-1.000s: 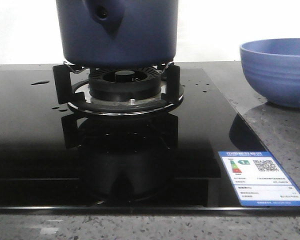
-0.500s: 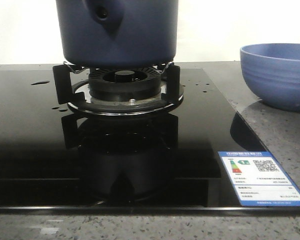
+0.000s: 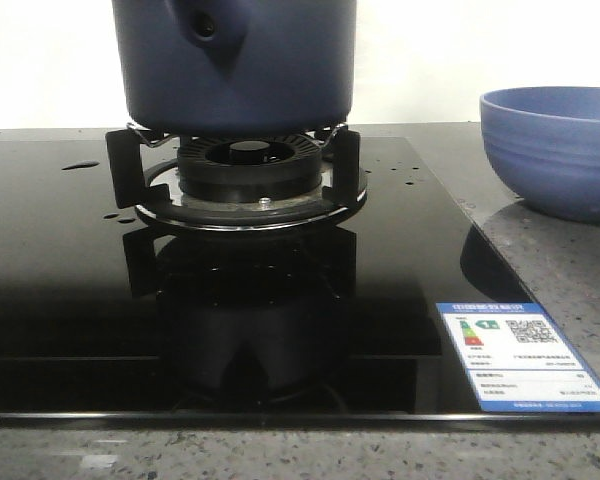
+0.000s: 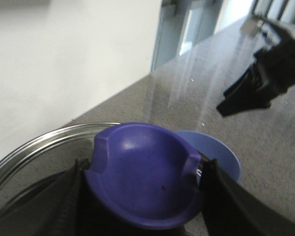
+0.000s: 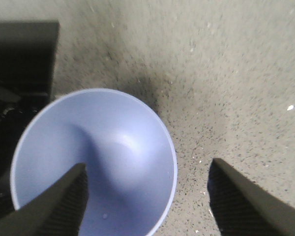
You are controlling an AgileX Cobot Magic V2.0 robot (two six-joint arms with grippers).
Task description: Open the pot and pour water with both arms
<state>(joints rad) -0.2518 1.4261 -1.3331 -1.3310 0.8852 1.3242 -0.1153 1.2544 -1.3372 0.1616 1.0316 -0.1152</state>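
1 pot, dark navy, sits on the black pan support of the gas burner, centre-back of the glossy black hob. Its stubby handle socket, w/ 1 hole, faces the camera. 1 burner seen. Hob is set into a grey speckled worktop.

1 periwinkle bowl stands on the worktop, right of the hob, well apart from the pot. Nothing visible inside it in the right wrist view.

Water: only a few small shiny drops/puddles on the hob glass, left and right of the burner. 1 blue-white energy label stuck on the hob's front right corner.

Left tool: both fingers pressed against the sides of a purple-blue lid knob, clamped on it; 1 glass lid w/ metal rim under the knob. Bowl partly visible behind the knob.

Right tool: fingers spread wide, gripping nothing, held above the bowl — 1 finger over the bowl, the other over bare worktop beside it. Right arm also shows in the left wrist view, above the worktop.
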